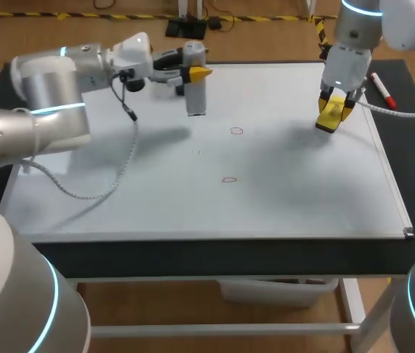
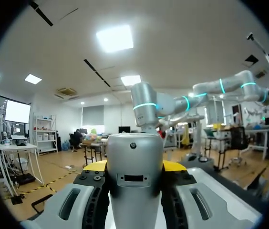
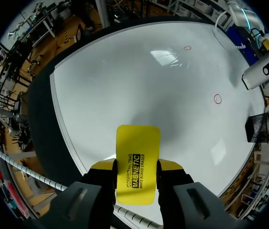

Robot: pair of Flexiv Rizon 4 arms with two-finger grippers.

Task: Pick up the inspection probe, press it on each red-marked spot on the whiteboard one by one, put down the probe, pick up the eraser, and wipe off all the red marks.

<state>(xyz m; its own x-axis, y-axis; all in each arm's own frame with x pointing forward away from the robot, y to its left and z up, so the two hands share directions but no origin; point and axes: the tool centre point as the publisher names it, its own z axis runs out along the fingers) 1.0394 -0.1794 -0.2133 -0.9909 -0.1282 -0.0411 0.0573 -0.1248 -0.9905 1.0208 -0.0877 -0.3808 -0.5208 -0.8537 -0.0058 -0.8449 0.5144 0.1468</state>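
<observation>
Head: left gripper (image 1: 193,73) clamped on probe (image 1: 196,99), held over the whiteboard's (image 1: 281,209) far edge, with its cable (image 1: 128,147) drooping across the board. Right gripper (image 1: 335,107) grips eraser (image 1: 330,119) over the board's right part, well apart from far red mark (image 1: 236,131) and near red mark (image 1: 228,179). Marker (image 1: 382,90) lies beside the right edge. Left wrist: probe fills the space between the fingers. Right wrist: eraser pinched on both sides, only bare board between it and the marks.

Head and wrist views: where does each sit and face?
Head view: above and behind, looking down on the whiteboard; both arms show, left gripper holding the probe, right gripper the eraser.
Left wrist view: on that wrist, facing level into the room; left gripper clamps the probe.
Right wrist view: on that wrist, facing down at the whiteboard; right gripper clamps the eraser.
Head and right wrist views share both red marks.
</observation>
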